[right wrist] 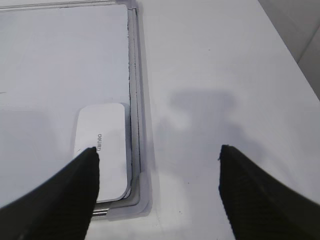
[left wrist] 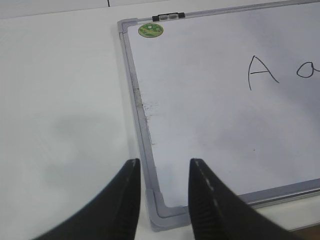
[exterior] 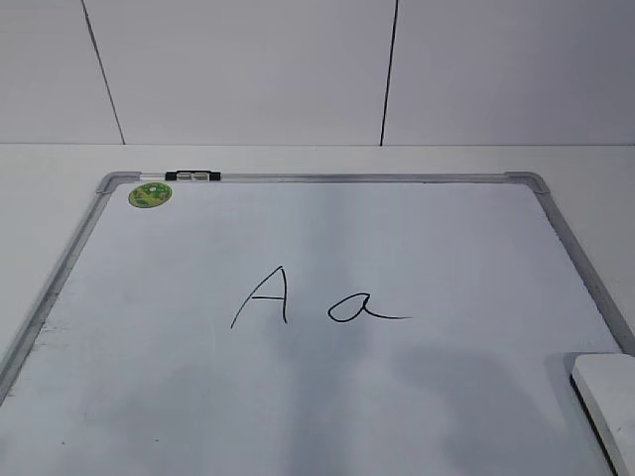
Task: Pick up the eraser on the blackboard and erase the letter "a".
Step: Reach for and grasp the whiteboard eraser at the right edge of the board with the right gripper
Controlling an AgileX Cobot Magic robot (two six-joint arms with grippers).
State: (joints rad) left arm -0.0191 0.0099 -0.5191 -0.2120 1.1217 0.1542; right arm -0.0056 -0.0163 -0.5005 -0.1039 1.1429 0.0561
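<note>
The blackboard (exterior: 317,397) is a white dry-erase board with a grey frame, lying flat on the table. The letter "a" (exterior: 359,308) is written at its middle, right of a capital "A" (exterior: 264,295). The eraser (exterior: 607,392) lies on the board's near right corner; it also shows in the right wrist view (right wrist: 102,145). My right gripper (right wrist: 157,152) is open and empty, above the board's corner, its left finger over the eraser. My left gripper (left wrist: 162,162) is open and empty above the board's near left corner (left wrist: 165,212). Neither gripper shows in the exterior view.
A round green sticker (exterior: 150,194) and a small black-and-silver clip (exterior: 193,177) sit at the board's far left corner. White table surrounds the board (right wrist: 225,75). A white panelled wall (exterior: 317,69) stands behind.
</note>
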